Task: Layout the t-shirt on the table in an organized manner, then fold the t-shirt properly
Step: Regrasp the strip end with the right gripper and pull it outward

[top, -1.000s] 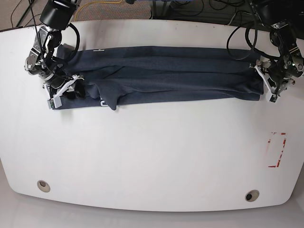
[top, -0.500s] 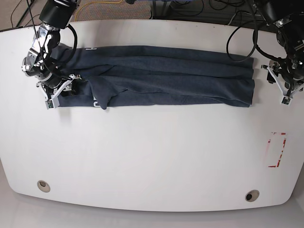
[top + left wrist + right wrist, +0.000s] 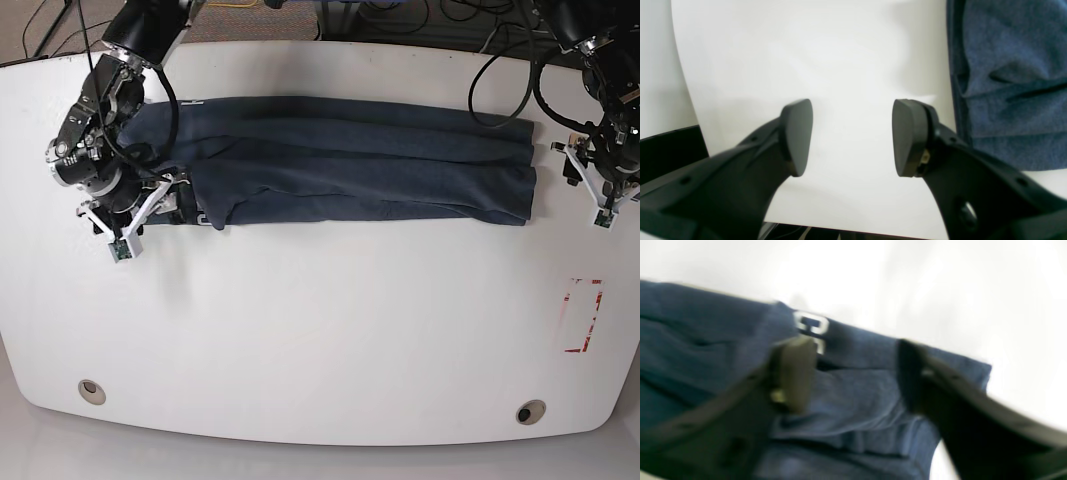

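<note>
We look down on our white table (image 3: 320, 330), its near edge carrying two round grommet holes (image 3: 91, 390), with a small red-outlined rectangle mark (image 3: 583, 315) toward the side of our left arm. Farther back, the dark blue t-shirt (image 3: 350, 170) lies in a long, rumpled band across the tabletop, stretched between our two arms and creased along its length. Our right gripper (image 3: 853, 373) hangs over the shirt's end, its jaws spread apart with folded cloth and a small pale printed mark (image 3: 811, 325) showing between them; the wrist view is blurred, and we see nothing pinched in the pads. Our left gripper (image 3: 851, 136) sits just beyond the shirt's opposite end, jaws wide and empty, only bare white tabletop between its fingers (image 3: 796, 136), the shirt's edge lying just beside one of them. At the far edge of the table, black cables (image 3: 500, 60) trail behind both arms.
</note>
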You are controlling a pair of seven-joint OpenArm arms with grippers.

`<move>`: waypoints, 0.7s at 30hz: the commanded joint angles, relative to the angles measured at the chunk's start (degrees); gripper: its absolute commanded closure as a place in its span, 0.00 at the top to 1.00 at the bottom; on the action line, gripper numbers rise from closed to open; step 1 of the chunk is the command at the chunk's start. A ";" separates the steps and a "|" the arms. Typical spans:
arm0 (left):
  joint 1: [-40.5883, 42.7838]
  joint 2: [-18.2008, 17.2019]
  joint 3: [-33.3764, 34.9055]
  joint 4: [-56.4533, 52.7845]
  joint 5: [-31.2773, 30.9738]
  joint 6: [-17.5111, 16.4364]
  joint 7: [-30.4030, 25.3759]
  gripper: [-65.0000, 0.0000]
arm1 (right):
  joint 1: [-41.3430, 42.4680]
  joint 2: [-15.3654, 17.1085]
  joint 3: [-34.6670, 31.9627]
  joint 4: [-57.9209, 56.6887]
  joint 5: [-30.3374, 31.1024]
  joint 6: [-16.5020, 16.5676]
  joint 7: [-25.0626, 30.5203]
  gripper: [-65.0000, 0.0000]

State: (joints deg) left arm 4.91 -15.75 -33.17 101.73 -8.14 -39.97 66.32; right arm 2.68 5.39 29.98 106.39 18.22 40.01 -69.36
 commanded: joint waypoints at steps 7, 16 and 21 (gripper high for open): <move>-0.47 -1.09 -0.28 1.08 -0.08 -0.03 -0.87 0.54 | 0.88 -2.71 -3.56 -0.15 0.29 -0.01 0.48 0.90; -0.47 -1.09 -0.37 0.99 -0.08 -0.03 -0.87 0.54 | 0.88 -2.79 -4.61 -7.27 0.55 -0.01 3.03 0.74; -0.47 -1.09 -0.37 0.90 0.01 -0.03 -0.87 0.54 | 0.71 -2.62 -4.61 -11.93 0.38 -0.01 6.55 0.61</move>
State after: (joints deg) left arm 4.93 -15.77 -33.21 101.73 -7.97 -39.99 66.22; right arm 2.55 2.24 25.39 95.42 17.91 39.94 -64.53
